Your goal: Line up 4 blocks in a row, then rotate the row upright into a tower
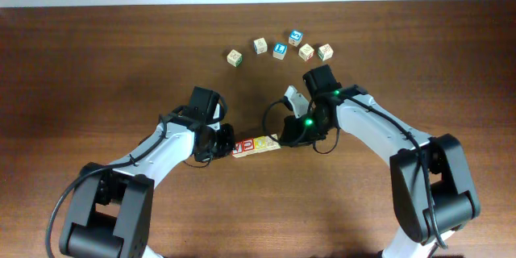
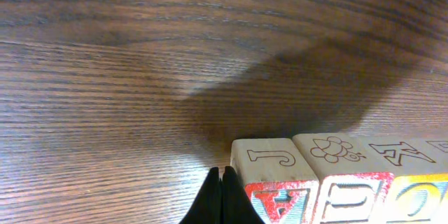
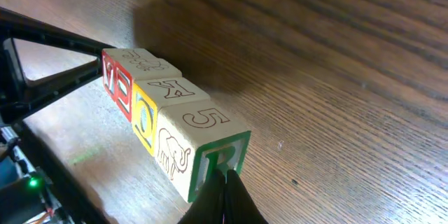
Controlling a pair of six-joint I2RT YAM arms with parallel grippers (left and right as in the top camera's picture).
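The four blocks (image 1: 256, 144) lie in one tight row on the near-middle of the desk (image 1: 97, 64), face to face, with an arm at each end. At the left end the left gripper (image 2: 220, 197) is clenched with nothing in it. Its tips sit right at the side of the red-faced block (image 2: 280, 201), though I cannot tell whether they touch it. At the right end the right gripper (image 3: 225, 194) is also clenched and empty, with its tips meeting the low edge of the green-faced block (image 3: 210, 164).

The risk I see is in turning the row by its two ends. Each contact is narrow and low. If one side pushes harder or off-centre, the row could buckle in the middle and scatter. A tip could also slide off a corner and tip the end block.

Further off, the loose cubes (image 1: 260, 45) form an arc well apart from the row. A wide swing of the right arm might brush them.
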